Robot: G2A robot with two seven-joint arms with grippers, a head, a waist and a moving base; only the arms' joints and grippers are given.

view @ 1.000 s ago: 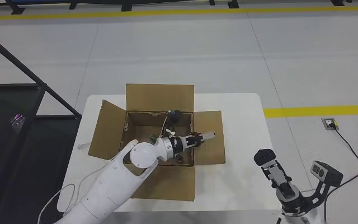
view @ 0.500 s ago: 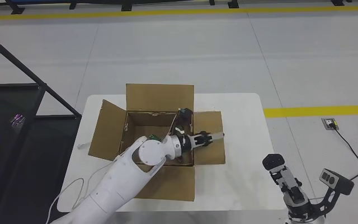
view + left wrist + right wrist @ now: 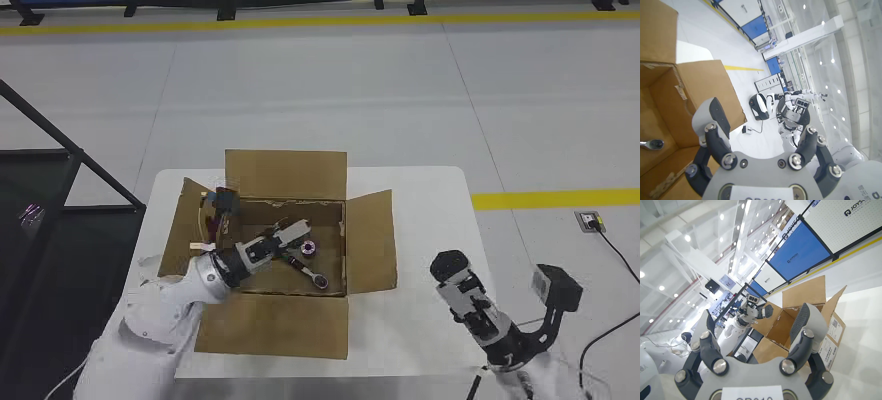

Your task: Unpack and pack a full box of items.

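An open cardboard box (image 3: pixel 285 172) stands in the middle of the white table (image 3: pixel 430 200), all its flaps folded out. A ratchet wrench (image 3: pixel 306 273) and a small purple roll (image 3: pixel 307 247) lie on its floor. My left gripper (image 3: pixel 284 238) hangs open and empty over the box's left half. In the left wrist view the open left gripper (image 3: pixel 762 117) sits beside the box wall (image 3: pixel 706 79), with the wrench head (image 3: pixel 651 144) below. My right gripper (image 3: pixel 452 272) is open and empty, held off to the right of the box. The right gripper (image 3: pixel 757 321) faces the box (image 3: pixel 804 291).
Bare table lies on both sides of the box, more of it on the right. A black metal frame (image 3: pixel 60 190) stands just left of the table. The box's near flap (image 3: pixel 275 325) reaches towards the table's front edge.
My left gripper drew back from over the box's right flap to the box's left half. The wrench and roll now lie uncovered. My right gripper shifted slightly towards the box.
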